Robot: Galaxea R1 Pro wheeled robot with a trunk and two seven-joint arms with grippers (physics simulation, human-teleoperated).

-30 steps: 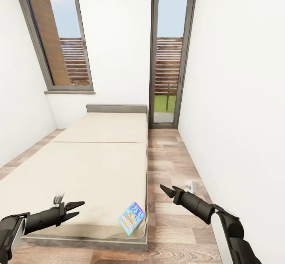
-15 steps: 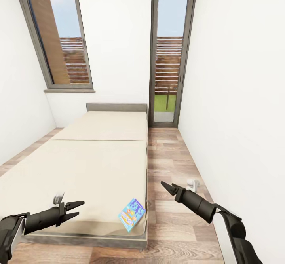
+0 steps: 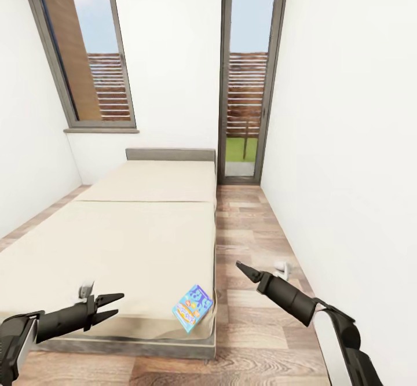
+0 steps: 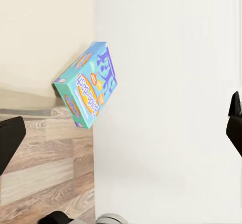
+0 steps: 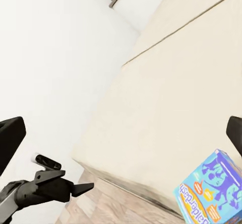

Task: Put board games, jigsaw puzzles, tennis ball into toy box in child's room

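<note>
At the bed's near right corner, a light blue board game is lying flat, tilted, its corner reaching the mattress edge beside the wood floor. From the head view, the left hand is hovering over the foot of the bed with its fingers spread, well apart from the game. The right hand is reaching out over the floor strip between bed and white wall; its fingers are spread open, though the angle is making it hard to tell there.

Looking from the left wrist, the game is showing its orange oval logo and dark blue figures, details too small in the head view, with the bed frame and floor planks just beside it. Looking from the right wrist, the game is sitting at the mattress corner, and the left hand is showing across the bed.

A grey headboard and tall grey-framed windows are closing the room's far end.
</note>
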